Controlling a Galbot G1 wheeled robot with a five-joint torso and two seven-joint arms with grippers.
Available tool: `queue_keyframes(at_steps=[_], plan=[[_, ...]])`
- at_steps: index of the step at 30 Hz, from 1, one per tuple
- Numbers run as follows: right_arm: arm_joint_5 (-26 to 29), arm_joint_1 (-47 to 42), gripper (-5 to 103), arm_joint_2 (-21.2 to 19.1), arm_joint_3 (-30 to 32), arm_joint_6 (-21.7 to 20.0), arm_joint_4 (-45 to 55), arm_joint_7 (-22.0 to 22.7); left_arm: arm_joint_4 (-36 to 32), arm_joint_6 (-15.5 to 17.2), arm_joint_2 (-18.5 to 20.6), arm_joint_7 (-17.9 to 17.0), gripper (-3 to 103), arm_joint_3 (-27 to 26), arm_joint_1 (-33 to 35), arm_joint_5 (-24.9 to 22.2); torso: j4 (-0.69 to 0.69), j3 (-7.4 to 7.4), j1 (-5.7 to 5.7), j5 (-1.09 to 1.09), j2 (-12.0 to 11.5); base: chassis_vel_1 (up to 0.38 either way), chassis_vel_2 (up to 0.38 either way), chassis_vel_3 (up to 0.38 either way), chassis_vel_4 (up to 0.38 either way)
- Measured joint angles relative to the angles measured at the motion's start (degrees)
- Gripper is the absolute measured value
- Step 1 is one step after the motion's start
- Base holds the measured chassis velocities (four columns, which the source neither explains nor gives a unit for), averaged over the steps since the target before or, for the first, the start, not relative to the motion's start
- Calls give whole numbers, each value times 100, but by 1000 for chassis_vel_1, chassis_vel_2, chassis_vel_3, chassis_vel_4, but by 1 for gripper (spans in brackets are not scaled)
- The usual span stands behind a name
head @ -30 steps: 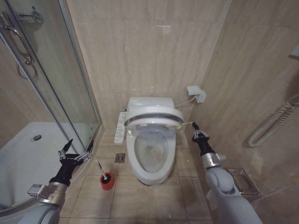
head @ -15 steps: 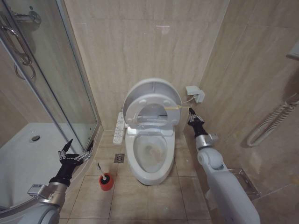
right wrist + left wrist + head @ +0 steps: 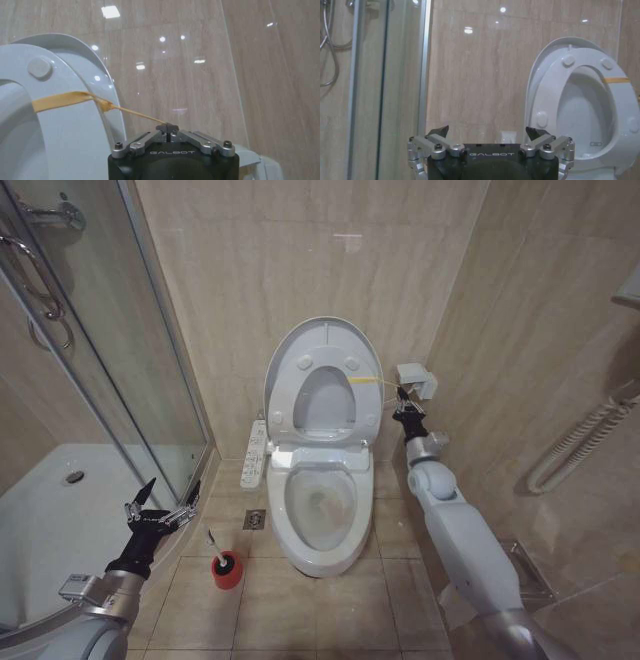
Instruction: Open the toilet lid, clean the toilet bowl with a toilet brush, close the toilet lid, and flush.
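The toilet lid [image 3: 325, 332] stands upright against the back wall, and the ring seat [image 3: 290, 395] is raised flat against it. A yellow strap [image 3: 368, 379] runs from the seat's right side to my right gripper [image 3: 402, 402], which is shut on the strap's end beside the lid. The right wrist view shows the strap [image 3: 65, 99] wrapped over the seat and pinched in that gripper [image 3: 167, 128]. The toilet bowl [image 3: 322, 505] lies open below. On the floor left of the bowl, the toilet brush [image 3: 214, 542] stands in its red holder [image 3: 229, 570]. My left gripper [image 3: 160, 502] hangs open and empty left of the brush.
The glass shower door [image 3: 110, 360] and white shower tray [image 3: 50, 520] fill the left side. A control panel [image 3: 257, 452] sticks out on the bowl's left. A wall box [image 3: 416, 378] sits just behind the right gripper. A floor drain [image 3: 256, 519] and a hose [image 3: 580, 445] are nearby.
The lid and seat swung up from partly raised over the bowl to upright against the wall. My right gripper rose and moved back with the strap. The left arm stayed still.
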Motion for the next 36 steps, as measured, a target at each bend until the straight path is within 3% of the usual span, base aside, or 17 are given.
queue_keyframes(at_steps=[20, 36], plan=[[-202, 1542, 0, 514, -470, 175, -1471, -86, 0, 0, 0, 0, 100, 0, 0, 0, 5, -1, -1, -1, 0, 0, 0, 0, 0], [-250, 2039, 0, 467, -519, 228, -1980, -169, 0, 0, 0, 0, 100, 0, 0, 0, 8, -1, -1, -1, 1, 0, 0, 0, 0]])
